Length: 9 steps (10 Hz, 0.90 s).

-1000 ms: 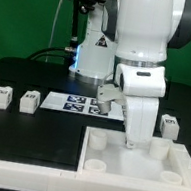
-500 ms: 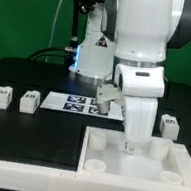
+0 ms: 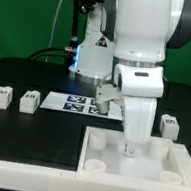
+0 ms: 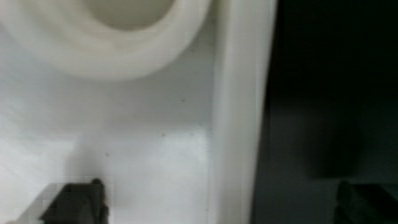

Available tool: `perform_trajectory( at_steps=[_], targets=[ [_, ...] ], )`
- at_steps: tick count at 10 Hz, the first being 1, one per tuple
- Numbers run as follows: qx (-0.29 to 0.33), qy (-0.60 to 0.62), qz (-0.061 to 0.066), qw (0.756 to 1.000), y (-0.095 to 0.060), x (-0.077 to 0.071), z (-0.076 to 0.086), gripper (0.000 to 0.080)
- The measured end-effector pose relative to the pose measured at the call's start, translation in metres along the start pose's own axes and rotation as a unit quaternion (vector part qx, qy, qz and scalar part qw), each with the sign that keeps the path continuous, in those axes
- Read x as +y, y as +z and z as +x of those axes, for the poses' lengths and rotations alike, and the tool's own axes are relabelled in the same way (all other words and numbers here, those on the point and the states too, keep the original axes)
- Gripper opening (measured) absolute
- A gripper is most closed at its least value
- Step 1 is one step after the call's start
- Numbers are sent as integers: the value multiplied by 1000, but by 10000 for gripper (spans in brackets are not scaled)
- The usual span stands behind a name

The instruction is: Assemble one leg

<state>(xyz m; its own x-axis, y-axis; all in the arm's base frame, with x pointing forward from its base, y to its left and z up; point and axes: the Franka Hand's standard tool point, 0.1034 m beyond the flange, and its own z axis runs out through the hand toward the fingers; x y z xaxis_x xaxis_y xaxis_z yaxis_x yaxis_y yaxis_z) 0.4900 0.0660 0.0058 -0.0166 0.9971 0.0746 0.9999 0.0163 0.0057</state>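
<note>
No readable words or numbers; only black-and-white square tags (image 3: pixel 79 104) on the marker board (image 3: pixel 52 101) and legs (image 3: pixel 29 100).

My fingers (image 4: pixel 75 203) run off the wrist view's edge (one nearly lost against the dark table (image 4: pixel 338 100)); the round socket (image 4: pixel 134 30) is blurred and cropped; the legs (image 3: pixel 29 99) bear tags (image 3: pixel 1 94) too small to read.

Pincer (image 3: pixel 130 146) low astride white tray's back wall

Leg (image 3: pixel 1 95), second leg (image 3: pixel 28 100) at exterior view's left of marker board (image 3: pixel 67 102); tray (image 3: pixel 137 167) in front.
</note>
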Motion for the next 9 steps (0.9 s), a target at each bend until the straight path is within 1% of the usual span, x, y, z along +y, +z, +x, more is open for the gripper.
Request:
perform_trajectory(
  at_steps=[3, 4, 6, 7, 8, 9],
  targets=[
    [0, 1, 0, 1000, 0, 0, -1, 649],
    [-1, 11, -2, 1000, -4, 1, 1, 649],
    [-6, 64, -14, 998, -32, -1, 9, 649],
    [-7, 110, -17, 994, -43, -4, 17, 649],
    [-6, 165, -25, 986, -56, -6, 28, 649],
    [-4, 214, -27, 976, -58, -9, 41, 649]
  ],
)
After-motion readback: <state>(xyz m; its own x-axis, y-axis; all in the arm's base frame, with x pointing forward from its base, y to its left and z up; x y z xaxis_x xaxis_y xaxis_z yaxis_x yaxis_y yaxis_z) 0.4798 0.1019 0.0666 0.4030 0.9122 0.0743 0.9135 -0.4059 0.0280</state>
